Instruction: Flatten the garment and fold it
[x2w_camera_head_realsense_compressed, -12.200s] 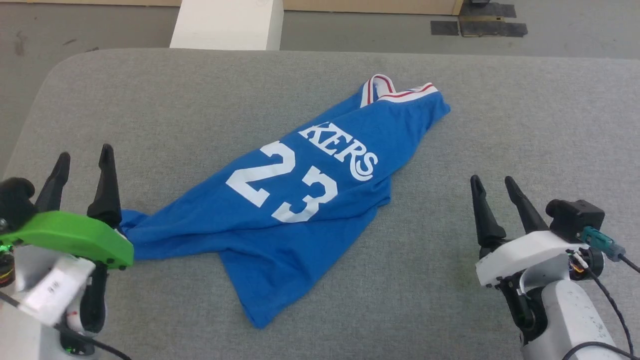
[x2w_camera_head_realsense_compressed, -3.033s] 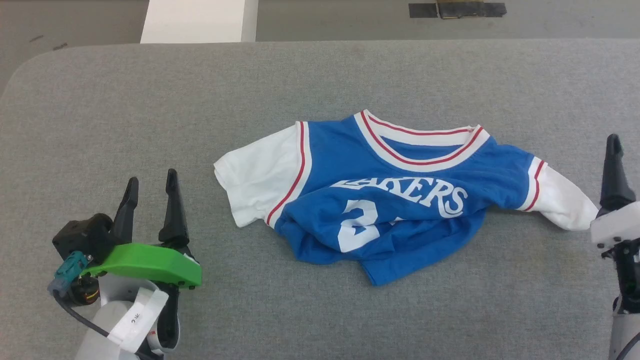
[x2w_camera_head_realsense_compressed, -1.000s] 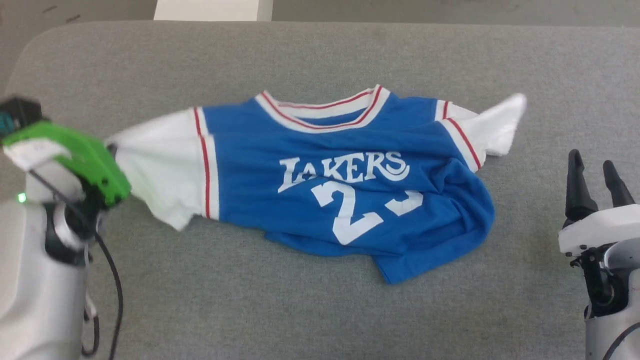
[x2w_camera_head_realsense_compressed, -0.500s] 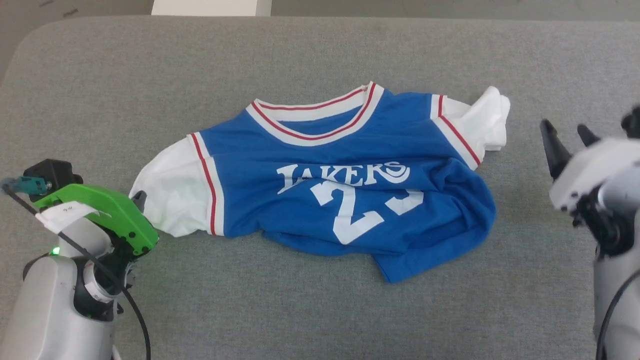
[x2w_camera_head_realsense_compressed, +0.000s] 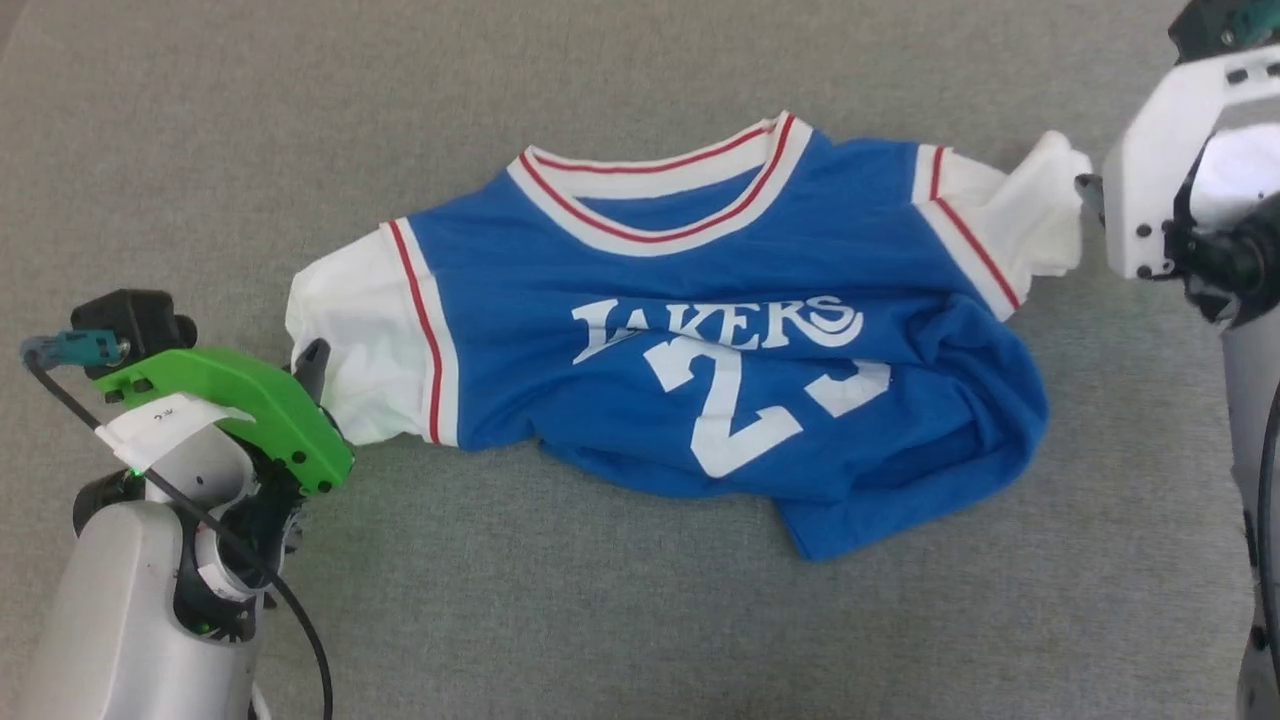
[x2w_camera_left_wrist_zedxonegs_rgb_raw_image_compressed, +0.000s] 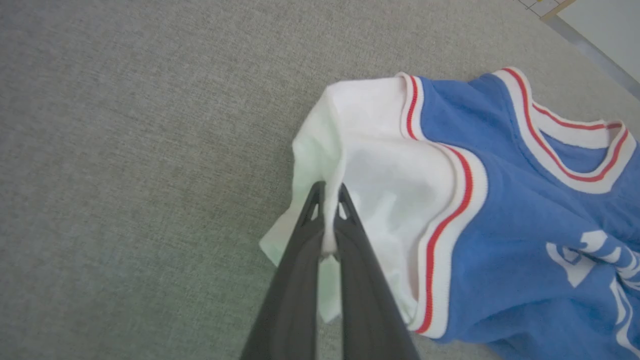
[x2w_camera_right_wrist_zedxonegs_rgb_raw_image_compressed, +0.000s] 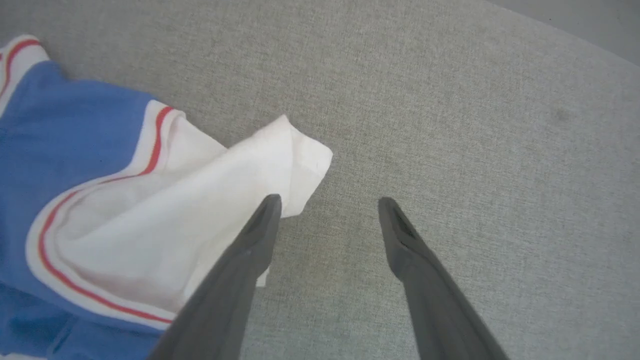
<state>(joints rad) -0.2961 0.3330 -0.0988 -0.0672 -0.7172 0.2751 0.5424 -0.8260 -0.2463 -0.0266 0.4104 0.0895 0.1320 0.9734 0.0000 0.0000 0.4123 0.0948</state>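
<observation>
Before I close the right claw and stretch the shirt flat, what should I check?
1. Left claw shut on the bright blue jersey T-shirt's white sleeve: ok.
2. Right claw open: ok.
3. Other white sleeve between the right claw's fingers: not ok, it lies beside one finger.
4. Lower hem flat: not ok, bunched below the number.
5. Right claw's height above the grey fabric table: cannot tell.

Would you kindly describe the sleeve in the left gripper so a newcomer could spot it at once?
On the grey table lies a blue garment numbered 23. The sleeve is its white one beside the green-cased left gripper. Unlike the other white sleeve, lying unheld near the open right gripper, this one is clamped.
</observation>
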